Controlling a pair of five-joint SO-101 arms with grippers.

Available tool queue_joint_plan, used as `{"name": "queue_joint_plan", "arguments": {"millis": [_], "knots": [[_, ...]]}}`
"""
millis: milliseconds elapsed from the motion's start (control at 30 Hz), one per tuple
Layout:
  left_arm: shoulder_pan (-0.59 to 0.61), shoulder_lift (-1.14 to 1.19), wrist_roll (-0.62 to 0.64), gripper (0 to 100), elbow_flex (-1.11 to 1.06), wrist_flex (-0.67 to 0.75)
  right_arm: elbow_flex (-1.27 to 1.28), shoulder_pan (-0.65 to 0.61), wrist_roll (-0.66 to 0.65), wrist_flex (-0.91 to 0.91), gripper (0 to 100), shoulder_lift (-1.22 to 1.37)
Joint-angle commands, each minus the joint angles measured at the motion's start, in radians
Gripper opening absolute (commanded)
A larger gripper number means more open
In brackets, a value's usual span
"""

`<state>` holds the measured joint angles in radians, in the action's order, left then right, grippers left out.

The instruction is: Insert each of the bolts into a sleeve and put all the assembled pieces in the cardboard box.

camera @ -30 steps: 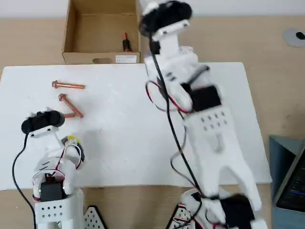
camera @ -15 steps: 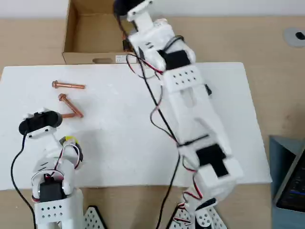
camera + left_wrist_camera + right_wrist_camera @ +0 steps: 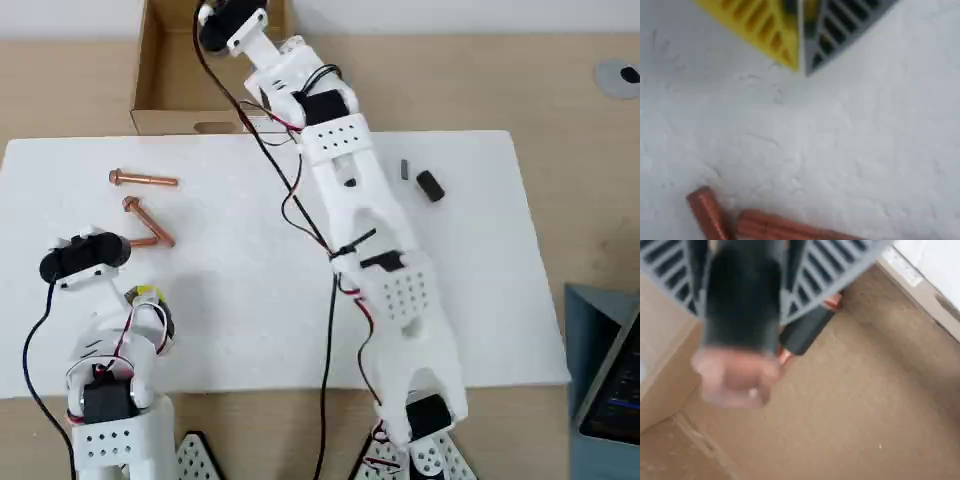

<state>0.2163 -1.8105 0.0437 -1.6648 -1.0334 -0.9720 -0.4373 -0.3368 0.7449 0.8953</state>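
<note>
Right arm has swung over the cardboard box (image 3: 190, 122); right jaws clamp an assembled piece (image 3: 740, 330) above another piece (image 3: 807, 327) already inside. Left jaws sit closed, holding nothing. Outstanding on the table (image 3: 560, 90): three bare bolts (image 3: 145, 180), a black sleeve (image 3: 430, 186).

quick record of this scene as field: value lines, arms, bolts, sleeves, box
right gripper: over the cardboard box, fingers shut on a sleeved bolt
box contents: second sleeved bolt lying on the floor
left gripper: fingers shut, empty, above the white mat
loose bolts: single bolt on the mat; crossed bolts beside it, apparently two
loose sleeves: black sleeve on the mat, small dark piece next to it
</note>
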Motion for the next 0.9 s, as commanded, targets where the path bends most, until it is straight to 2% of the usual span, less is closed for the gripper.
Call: {"name": "queue_joint_plan", "arguments": {"millis": [0, 500, 867], "knots": [[0.009, -0.012, -0.003, 0, 0.006, 0.017, -0.186, -0.021, -0.017, 0.008, 9.8, 0.059], [0.009, -0.012, -0.005, 0, 0.006, 0.017, -0.355, -0.025, -0.017, 0.107, 10.0, 0.162], [0.009, -0.012, -0.005, 0, 0.006, 0.017, -0.595, -0.022, -0.012, 0.457, 9.9, 0.163]]}}
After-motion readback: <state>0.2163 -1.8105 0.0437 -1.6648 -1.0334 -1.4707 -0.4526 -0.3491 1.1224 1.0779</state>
